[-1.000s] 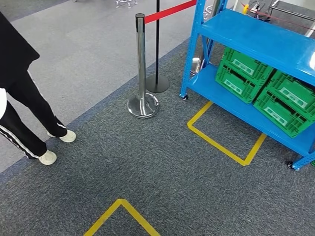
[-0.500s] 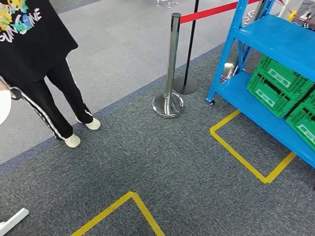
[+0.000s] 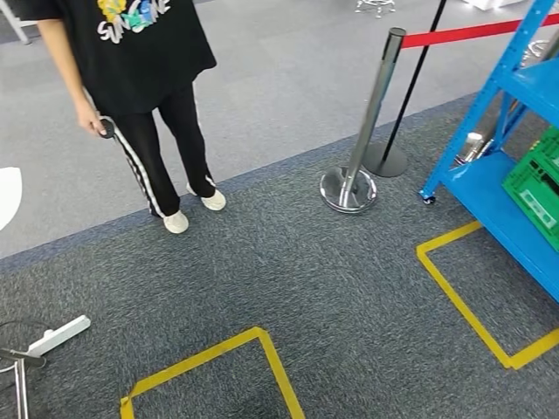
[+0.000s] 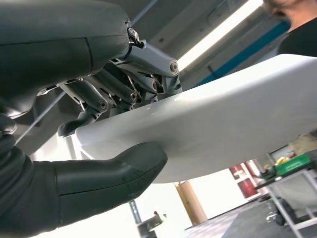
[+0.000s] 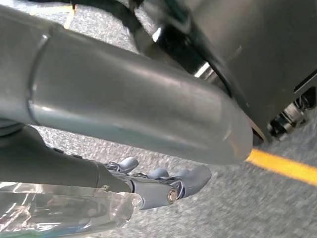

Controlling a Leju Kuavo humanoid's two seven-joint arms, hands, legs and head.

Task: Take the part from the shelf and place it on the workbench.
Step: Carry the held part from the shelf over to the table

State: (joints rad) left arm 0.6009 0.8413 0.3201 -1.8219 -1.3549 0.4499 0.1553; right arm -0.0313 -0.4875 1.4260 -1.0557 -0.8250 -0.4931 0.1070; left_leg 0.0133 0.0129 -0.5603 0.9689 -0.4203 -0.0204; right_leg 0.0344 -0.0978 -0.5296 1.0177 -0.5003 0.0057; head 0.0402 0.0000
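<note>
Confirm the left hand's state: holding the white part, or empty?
Holding. In the left wrist view the left hand grips the white part, thumb beneath, darker fingers on top.

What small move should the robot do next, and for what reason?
Probably keep turning left, away from the blue shelf, to look for the workbench. The left hand already grips the white part, and carpet and a person lie ahead.
</note>
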